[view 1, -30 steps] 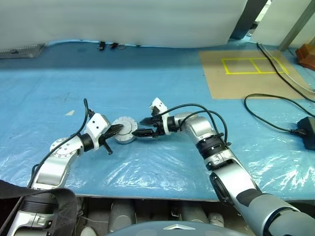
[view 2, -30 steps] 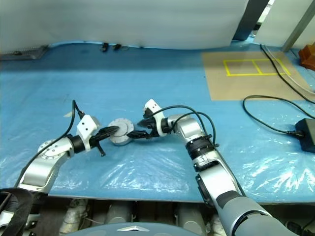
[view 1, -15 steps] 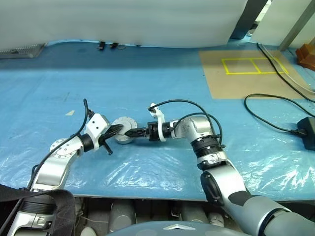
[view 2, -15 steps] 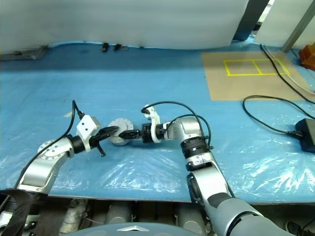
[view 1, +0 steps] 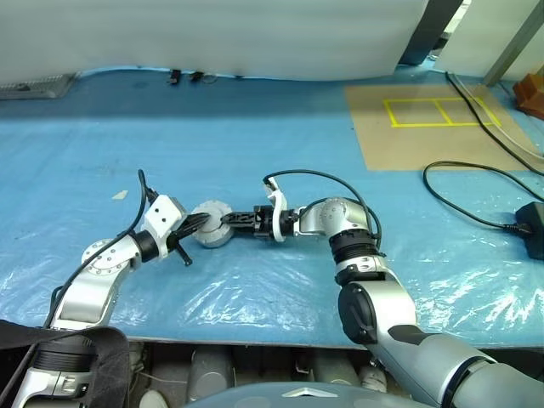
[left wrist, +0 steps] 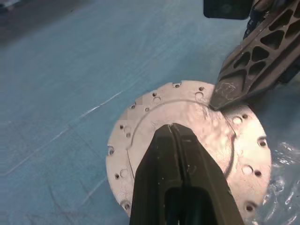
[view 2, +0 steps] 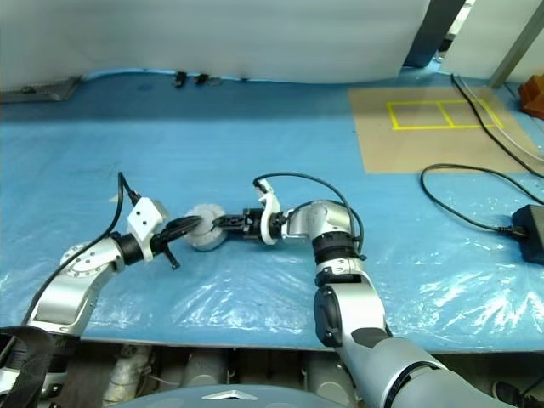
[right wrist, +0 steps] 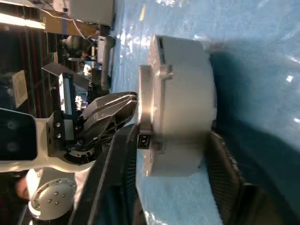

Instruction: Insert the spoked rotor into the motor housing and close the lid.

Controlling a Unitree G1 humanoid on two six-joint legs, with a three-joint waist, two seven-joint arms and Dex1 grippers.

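The motor housing [right wrist: 185,93] is a grey-silver drum standing on the blue table, also seen from the head as the housing [view 1: 212,238]. The lid [left wrist: 154,117] lies plain face up on top of it, a silver disc with small holes round its edge. The spoked rotor is hidden. My left gripper [view 1: 197,223] is shut, its joined tips [left wrist: 171,127] resting on the lid's top. My right gripper [view 1: 228,223] reaches in from the other side, rolled on edge. One finger [left wrist: 243,70] touches the lid's top and the other sits at the housing's base, clamping the stack.
A cardboard sheet with yellow tape squares [view 1: 425,127] lies at the back right. A black cable [view 1: 476,200] loops to a black box [view 1: 534,228] at the right edge. Small dark parts [view 1: 191,77] sit by the white back wall.
My right gripper rolled onto its edge, slid a little left over the housing, and its wide-open fingers closed in on the stack. The left gripper stayed put on the lid.
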